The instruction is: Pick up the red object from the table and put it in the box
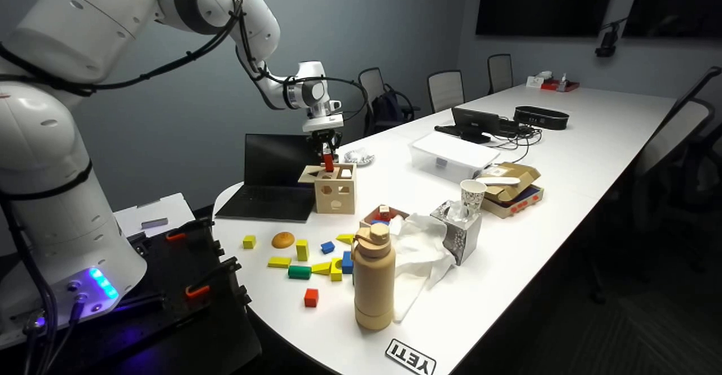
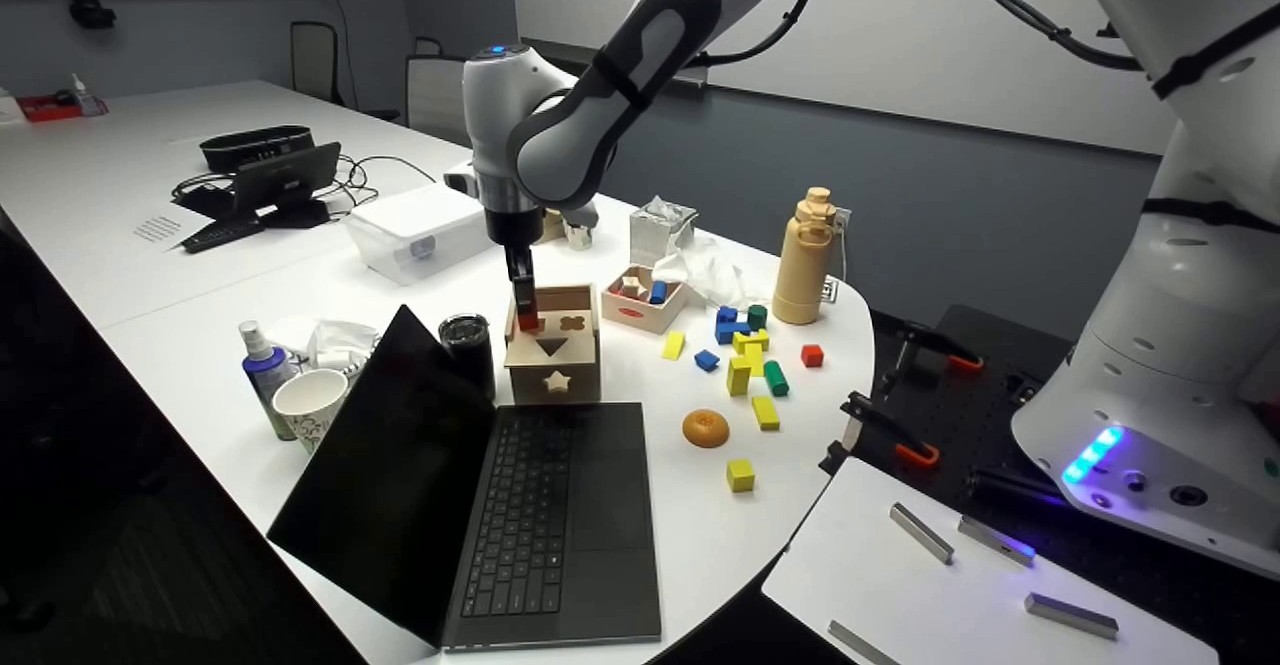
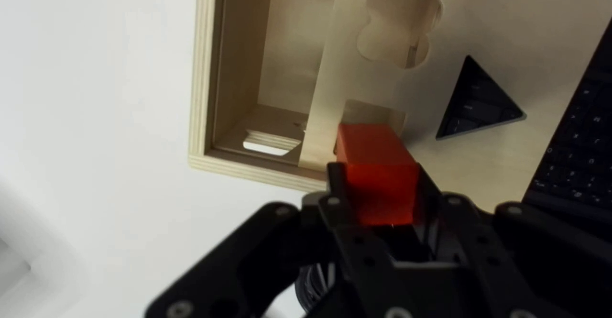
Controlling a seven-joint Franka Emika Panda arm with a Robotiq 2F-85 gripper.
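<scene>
Long white table (image 1: pixel 575 155): supporting surface, rounded at one end.
White jointed robot arm (image 1: pixel 113 14): in an exterior view, its base lies between 8 and 9 o'clock of the frame.
Black laptop (image 2: pixel 560 535): unfolded on the table.
Pale wooden cube-shaped box (image 1: pixel 335 195): upright, shaped holes (image 1: pixel 344 190) in its faces; in an exterior view, the laptop is at 9 o'clock from it.
Thin wooden lid (image 3: pixel 430 88): partly across the box, overhanging the laptop, which shows through a triangular hole (image 3: pixel 478 103).
Black jaws: clamped on opposite sides of the red rectangular block (image 3: pixel 380 184).
Red block: above the lid, its far end at a four-sided hole (image 3: pixel 373 112), 9 o'clock from the triangular one in the wrist view; whether it enters cannot be told.
Small red cube (image 1: pixel 311 298): on the table, near 6 o'clock from the box in an exterior view.
</scene>
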